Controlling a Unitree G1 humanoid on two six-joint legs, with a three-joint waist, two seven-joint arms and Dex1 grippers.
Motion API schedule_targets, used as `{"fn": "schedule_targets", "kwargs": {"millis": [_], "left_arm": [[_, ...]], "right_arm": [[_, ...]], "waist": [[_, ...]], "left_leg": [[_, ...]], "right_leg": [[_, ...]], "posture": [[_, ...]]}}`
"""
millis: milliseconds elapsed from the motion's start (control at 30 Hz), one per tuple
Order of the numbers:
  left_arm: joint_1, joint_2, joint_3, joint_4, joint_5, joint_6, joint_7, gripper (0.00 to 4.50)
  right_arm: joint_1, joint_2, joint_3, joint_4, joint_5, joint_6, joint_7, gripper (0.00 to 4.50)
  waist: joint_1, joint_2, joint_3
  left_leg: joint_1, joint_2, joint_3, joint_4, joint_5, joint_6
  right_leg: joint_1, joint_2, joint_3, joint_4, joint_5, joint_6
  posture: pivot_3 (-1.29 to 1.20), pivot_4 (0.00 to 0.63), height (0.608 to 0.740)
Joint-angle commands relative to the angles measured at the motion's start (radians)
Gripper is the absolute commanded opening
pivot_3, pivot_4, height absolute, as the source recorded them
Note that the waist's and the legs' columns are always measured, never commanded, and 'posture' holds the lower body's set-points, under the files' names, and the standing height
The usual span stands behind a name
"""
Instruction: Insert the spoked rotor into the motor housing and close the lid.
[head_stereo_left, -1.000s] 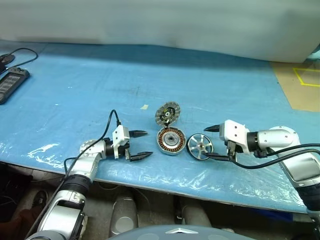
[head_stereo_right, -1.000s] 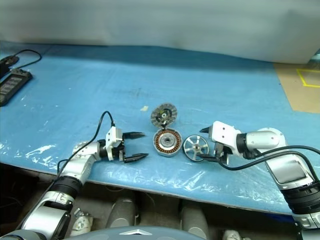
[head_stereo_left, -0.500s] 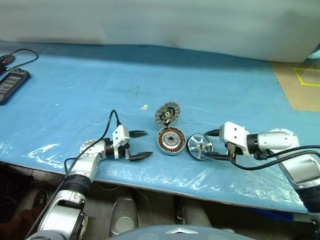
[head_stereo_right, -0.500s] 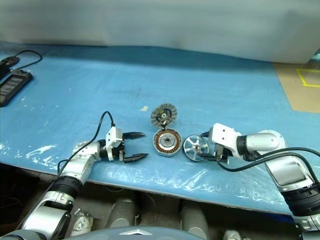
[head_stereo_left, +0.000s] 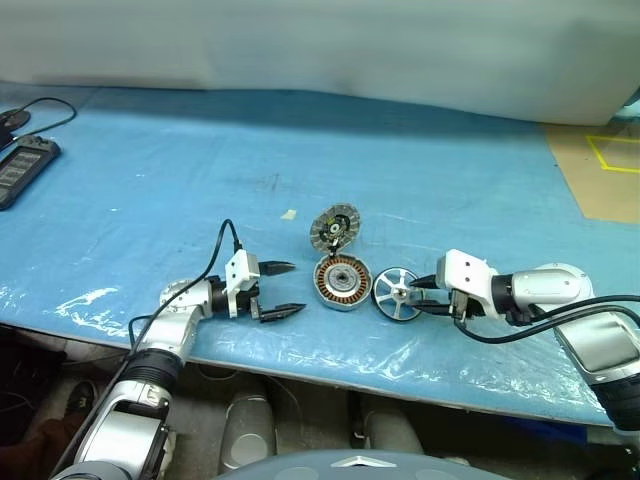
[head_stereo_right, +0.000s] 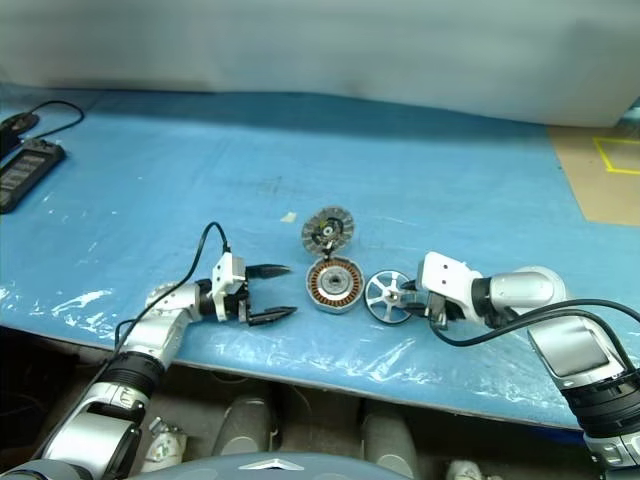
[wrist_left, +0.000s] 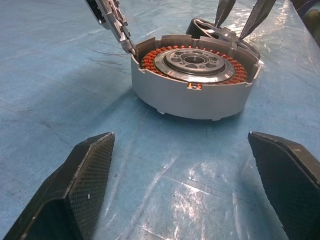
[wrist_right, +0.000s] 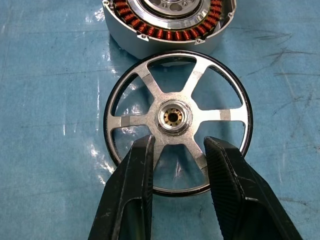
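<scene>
The spoked rotor (head_stereo_left: 398, 293) lies tilted on the blue table, just right of the motor housing (head_stereo_left: 343, 281) with its copper windings facing up. The lid (head_stereo_left: 334, 228) stands tilted at the housing's far side. My right gripper (head_stereo_left: 418, 292) reaches over the rotor from the right. In the right wrist view its fingers (wrist_right: 135, 175) are narrowed and stand either side of the two near spokes, just short of the hub (wrist_right: 175, 117), with a gap still showing. My left gripper (head_stereo_left: 296, 287) is wide open left of the housing (wrist_left: 195, 75), pointing at it and holding nothing.
The blue plastic-covered table (head_stereo_left: 200, 150) stretches wide behind the parts. A black device with a cable (head_stereo_left: 25, 165) lies at the far left. A small scrap of tape (head_stereo_left: 288, 214) sits left of the lid. The table's front edge runs just under both grippers.
My right gripper's fingers have closed from wide apart to a narrow gap over the rotor. The left gripper and the parts have stayed put.
</scene>
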Motion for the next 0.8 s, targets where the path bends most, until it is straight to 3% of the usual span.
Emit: {"fn": "schedule_targets", "kwargs": {"millis": [33,433,567,800], "left_arm": [[0.01,0.006,-0.005,-0.01,0.005,0.006,-0.002,4.5],[0.017,0.006,-0.006,-0.018,0.007,0.008,0.004,4.5],[0.019,0.005,-0.007,-0.024,0.005,0.012,0.004,4.5],[0.015,0.006,-0.004,-0.033,-0.003,0.025,-0.005,4.5]], "right_arm": [[-0.015,-0.004,0.005,-0.013,-0.019,-0.01,-0.008,1.63],[-0.014,0.012,0.045,0.049,-0.075,-0.04,-0.025,1.63],[-0.007,0.019,0.037,0.062,-0.06,-0.046,-0.022,1.03],[0.008,0.017,-0.017,0.056,0.016,-0.034,0.003,1.03]], "waist": [[0.0,0.0,0.0],[-0.001,0.0,0.0],[-0.001,-0.001,-0.001],[0.0,-0.001,-0.001]], "left_leg": [[0.0,0.0,0.0,0.0,0.0,0.0],[0.0,0.0,0.0,0.0,0.0,0.0],[0.001,0.0,0.0,0.0,0.0,0.0],[0.001,0.0,0.0,0.0,0.0,0.0]], "right_leg": [[0.0,0.0,0.0,0.0,0.0,0.0],[0.0,0.0,0.0,0.0,0.0,0.0],[0.001,0.0,0.0,0.0,0.0,0.0],[0.001,0.0,0.0,0.0,0.0,0.0]], "posture": [[0.0,0.15,0.74],[0.0,0.15,0.74],[0.0,0.15,0.74],[0.0,0.15,0.74]]}}
